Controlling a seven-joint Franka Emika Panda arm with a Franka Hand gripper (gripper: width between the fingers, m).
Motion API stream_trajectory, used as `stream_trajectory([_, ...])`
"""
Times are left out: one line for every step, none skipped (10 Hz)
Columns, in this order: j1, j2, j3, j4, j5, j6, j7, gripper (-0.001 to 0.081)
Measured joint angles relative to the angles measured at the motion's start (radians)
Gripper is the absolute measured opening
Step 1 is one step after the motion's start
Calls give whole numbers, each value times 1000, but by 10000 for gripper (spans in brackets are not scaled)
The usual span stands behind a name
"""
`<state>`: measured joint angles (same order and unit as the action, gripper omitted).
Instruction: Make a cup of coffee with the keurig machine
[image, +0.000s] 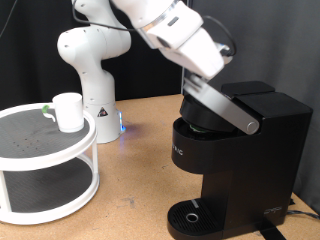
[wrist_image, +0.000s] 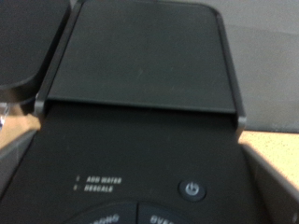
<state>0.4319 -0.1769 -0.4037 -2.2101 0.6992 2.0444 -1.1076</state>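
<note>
The keurig machine (image: 240, 150) stands at the exterior view's right, black and boxy. Its silver-grey lid handle (image: 225, 108) is tilted up, so the lid stands raised. My gripper (image: 197, 82) is at the upper end of that handle; its fingers are hidden behind the hand in the exterior view. The wrist view shows the machine's black top (wrist_image: 140, 56), with the power button (wrist_image: 192, 189), and my fingers at the left and right edges. The white cup (image: 68, 110) stands upright on the top tier of a round white shelf (image: 30, 150) at the exterior view's left. A small green patch shows on the cup's handle.
The arm's white base (image: 90, 90) stands behind the shelf. The machine's round drip base (image: 190, 216) holds nothing. Bare wooden tabletop (image: 135, 170) lies between the shelf and the machine. A dark cable (image: 300, 208) runs from the machine's right side.
</note>
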Motion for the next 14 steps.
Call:
stream_trajectory([-4, 1, -10, -12, 0, 0, -20, 0])
stream_trajectory([-7, 1, -20, -21, 1, 0, -40, 0])
stream_trajectory([-9, 1, -28, -29, 2, 0, -57, 0])
stream_trajectory([-11, 1, -36, -35, 2, 0, -69, 0])
stream_trajectory([-14, 1, -42, -42, 2, 0, -79, 0])
stream_trajectory([-15, 1, -47, -48, 2, 3, -85, 0])
stream_trajectory([-15, 1, -51, -52, 2, 8, -87, 0])
stream_trajectory([-15, 2, -53, -57, 1, 14, -87, 0])
stream_trajectory([-15, 3, -54, -62, -2, 26, -87, 0])
stream_trajectory([-15, 10, -53, -69, -7, 49, -85, 0])
stream_trajectory([-15, 21, -53, -75, -15, 65, -85, 0])
stream_trajectory([-15, 35, -53, -81, -18, 81, -85, 0])
stream_trajectory([-15, 43, -53, -79, -18, 89, -86, 0])
stream_trajectory([-15, 43, -53, -79, -18, 89, -86, 0])
